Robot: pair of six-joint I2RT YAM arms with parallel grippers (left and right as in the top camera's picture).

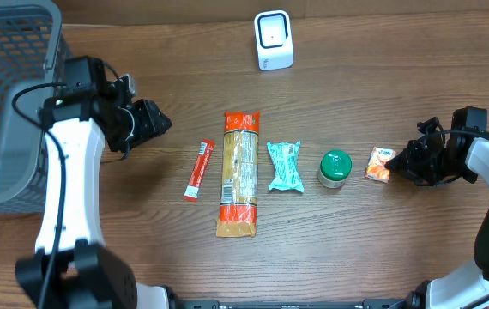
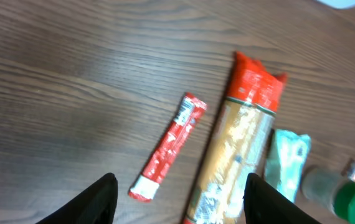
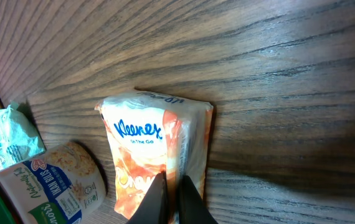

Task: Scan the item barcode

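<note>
Red stick sachet (image 1: pixel 199 170); orange-and-tan pasta bag (image 1: pixel 238 172); teal wrapper (image 1: pixel 284 165); green jar lid (image 1: pixel 336 161); orange-white tissue pack (image 1: pixel 380 164)

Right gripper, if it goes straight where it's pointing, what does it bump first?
The Kleenex tissue pack. The shut right gripper points right at it, tips over its near edge; whether they touch it is unclear.

Five small things lie in a row across the middle of the surface (image 1: pixel 382 77). There is one red stick packet (image 1: pixel 199 170), one long bag of pasta (image 1: pixel 238 172), one blue-green packet (image 1: pixel 284 166), one jar with a green lid (image 1: pixel 335 168) and one pack of tissues (image 1: pixel 380 164). One white scanner (image 1: pixel 273 39) stands near the far edge. One grey basket (image 1: pixel 4 103) sits at the left edge.
</note>
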